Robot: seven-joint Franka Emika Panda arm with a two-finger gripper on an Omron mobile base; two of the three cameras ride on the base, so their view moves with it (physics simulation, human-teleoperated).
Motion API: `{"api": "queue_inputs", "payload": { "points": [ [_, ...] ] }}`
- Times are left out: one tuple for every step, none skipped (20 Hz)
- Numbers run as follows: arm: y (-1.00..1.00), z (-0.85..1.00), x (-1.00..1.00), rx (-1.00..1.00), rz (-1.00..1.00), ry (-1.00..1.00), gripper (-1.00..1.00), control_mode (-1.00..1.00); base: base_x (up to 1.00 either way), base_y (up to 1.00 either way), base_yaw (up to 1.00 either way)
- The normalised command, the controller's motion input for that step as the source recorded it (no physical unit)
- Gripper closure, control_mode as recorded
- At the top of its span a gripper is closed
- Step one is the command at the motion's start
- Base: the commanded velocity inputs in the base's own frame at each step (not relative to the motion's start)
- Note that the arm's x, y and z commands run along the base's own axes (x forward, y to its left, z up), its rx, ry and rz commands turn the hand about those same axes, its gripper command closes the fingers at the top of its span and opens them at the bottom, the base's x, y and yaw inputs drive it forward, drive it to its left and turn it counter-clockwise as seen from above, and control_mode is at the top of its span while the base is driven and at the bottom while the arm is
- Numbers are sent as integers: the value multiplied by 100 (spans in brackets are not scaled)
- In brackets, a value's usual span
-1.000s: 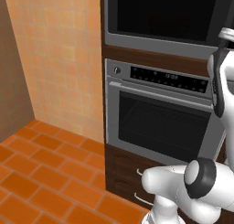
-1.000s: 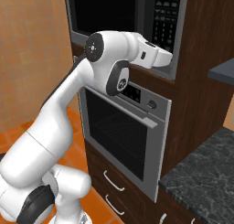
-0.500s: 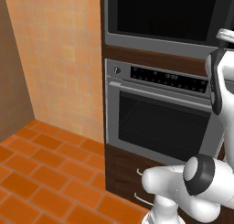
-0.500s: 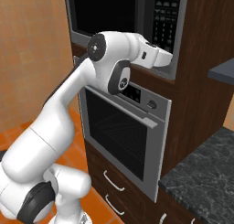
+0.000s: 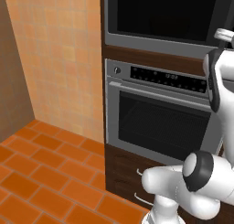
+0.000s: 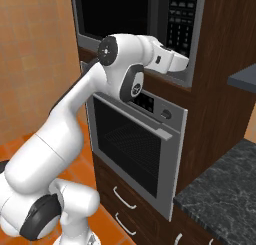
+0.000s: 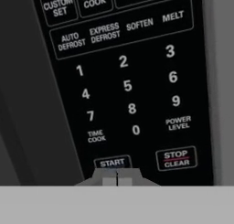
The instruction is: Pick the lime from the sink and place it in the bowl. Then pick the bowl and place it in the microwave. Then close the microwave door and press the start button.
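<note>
The microwave (image 6: 150, 19) is built into the wood cabinet above the oven, and its door (image 5: 160, 13) of dark glass stands shut. The lime, the bowl and the sink are out of view. My gripper (image 7: 117, 178) is shut, with its two tips pressed together right below and against the START button (image 7: 112, 162) on the black keypad (image 7: 128, 90). From the right base view, the gripper (image 6: 186, 65) reaches to the lower end of the narrow button strip (image 6: 181, 16).
A steel-fronted oven (image 5: 160, 122) with a bar handle sits right under the microwave. STOP CLEAR (image 7: 176, 158) lies just right of START. A dark stone counter (image 6: 220, 199) is at the lower right. An orange tiled wall (image 5: 59, 58) and floor lie to the left.
</note>
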Motion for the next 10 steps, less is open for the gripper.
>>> {"api": "queue_inputs", "payload": {
  "points": [
    [0,-2,10,0,0,0,100,-100,0,0,0],
    [0,-4,11,0,0,0,100,-100,0,0,0],
    [-1,-4,12,0,0,0,100,-100,0,0,0],
    [-3,-5,13,0,0,0,100,-100,0,0,0],
    [-7,-4,12,0,0,0,100,-100,0,0,0],
    [-5,-6,13,0,0,0,100,-100,0,0,0],
    [-5,-6,15,0,0,0,100,-100,0,0,0],
    [-7,-7,12,0,0,0,100,-100,0,0,0],
    [-6,-10,13,0,0,0,100,-100,0,0,0],
    [-6,-16,16,0,0,0,100,-100,0,0,0]
  ]
}}
